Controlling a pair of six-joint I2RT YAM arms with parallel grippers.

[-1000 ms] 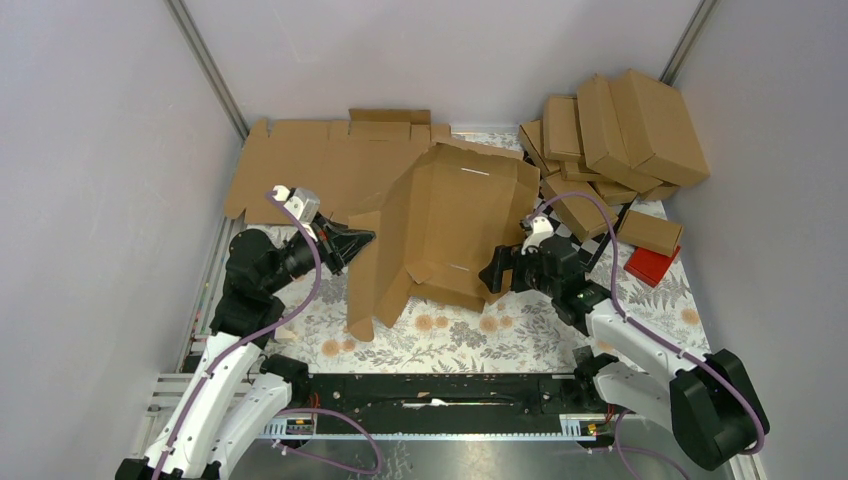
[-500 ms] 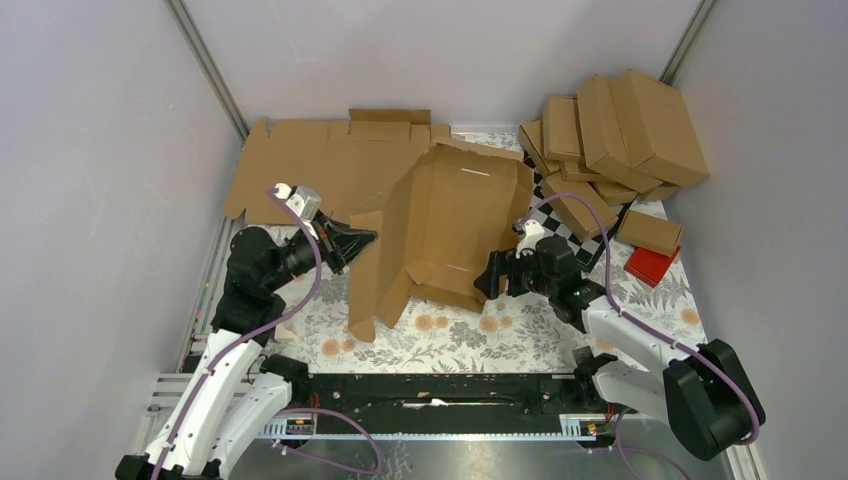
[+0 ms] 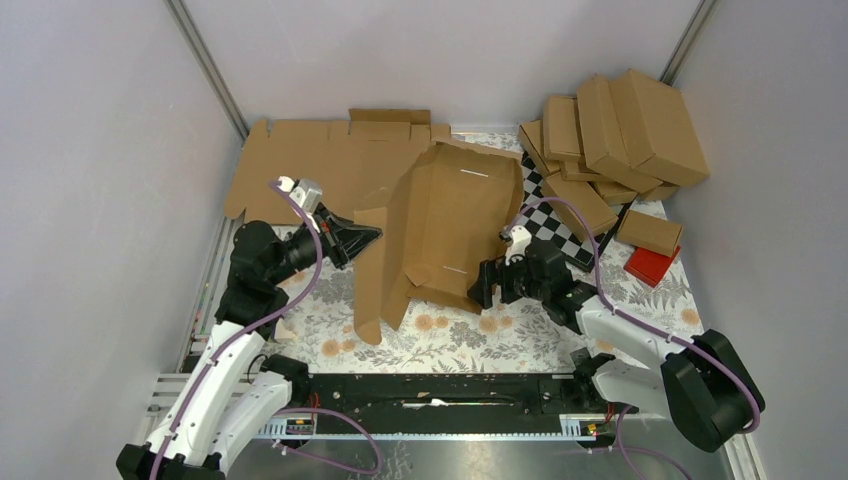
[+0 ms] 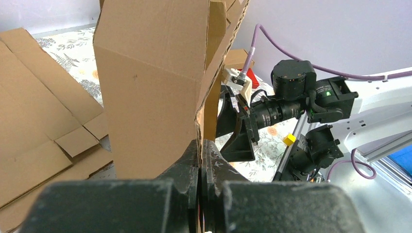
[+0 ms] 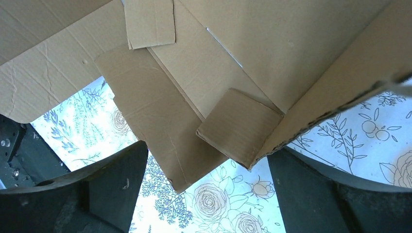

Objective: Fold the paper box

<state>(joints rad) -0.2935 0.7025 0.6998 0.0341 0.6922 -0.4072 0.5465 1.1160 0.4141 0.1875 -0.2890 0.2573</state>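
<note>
The paper box (image 3: 450, 225) is a large brown cardboard die-cut piece, tilted up over the middle of the table with its flaps hanging down. My left gripper (image 3: 372, 236) is shut on its left edge; in the left wrist view the jaws (image 4: 200, 150) pinch the cardboard wall (image 4: 155, 82) tight. My right gripper (image 3: 487, 283) is open at the box's lower right corner. In the right wrist view its fingers (image 5: 121, 179) stand wide apart with the box's corner and a small tab (image 5: 238, 126) between them, above the tablecloth.
A flat cardboard sheet (image 3: 300, 165) lies at the back left. Several folded brown boxes (image 3: 620, 135) are stacked at the back right on a checkered board (image 3: 550, 225). A small red block (image 3: 650, 266) lies at the right. A flowered cloth (image 3: 470, 335) covers the table.
My right gripper has slid left toward the box's lower right corner. The box has turned and narrowed slightly, its right side pushed left. My left gripper has shifted a little to the right, holding on.
</note>
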